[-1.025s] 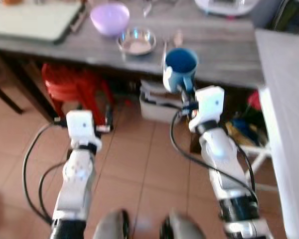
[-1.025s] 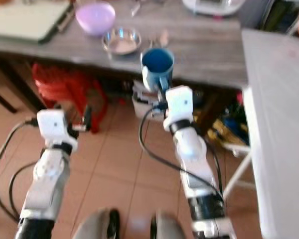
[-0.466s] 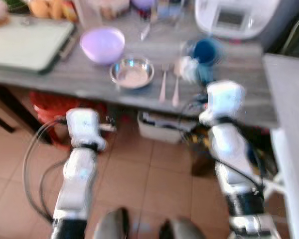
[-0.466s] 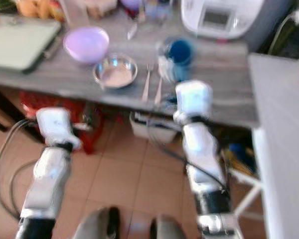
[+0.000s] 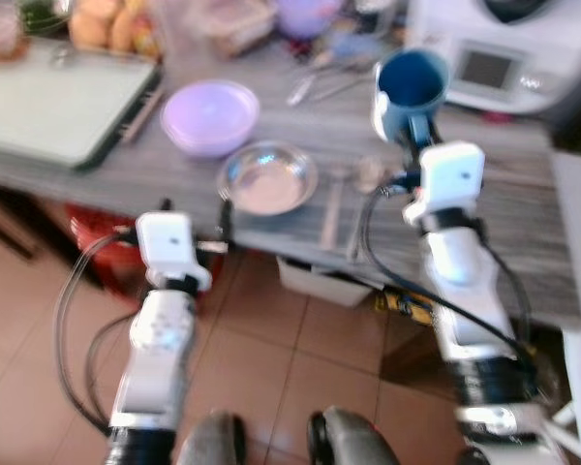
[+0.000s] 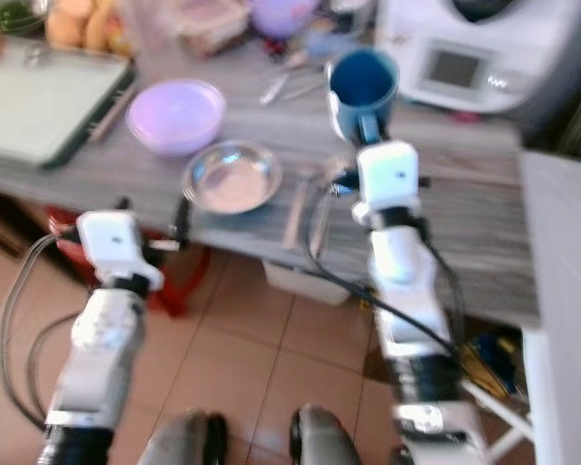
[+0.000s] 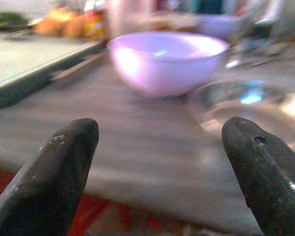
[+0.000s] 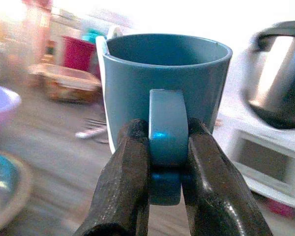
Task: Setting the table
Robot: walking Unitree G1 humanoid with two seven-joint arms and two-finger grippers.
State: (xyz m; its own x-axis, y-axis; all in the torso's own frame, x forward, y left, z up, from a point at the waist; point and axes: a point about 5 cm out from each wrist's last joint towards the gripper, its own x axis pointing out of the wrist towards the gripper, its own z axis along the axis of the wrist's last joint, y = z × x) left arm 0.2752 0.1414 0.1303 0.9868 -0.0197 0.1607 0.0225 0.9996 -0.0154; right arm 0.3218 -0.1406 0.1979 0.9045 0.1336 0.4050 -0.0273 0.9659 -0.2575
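Mug [image 8: 167, 98] handle hidden between clamping jaws.

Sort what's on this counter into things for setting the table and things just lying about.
For the job:
blue mug, clamped by its handle in the right gripper
purple bowl
metal bowl
fork and spoon
left gripper, open, at the counter edge

Lying about:
cutting board
white appliance
oranges
red stool
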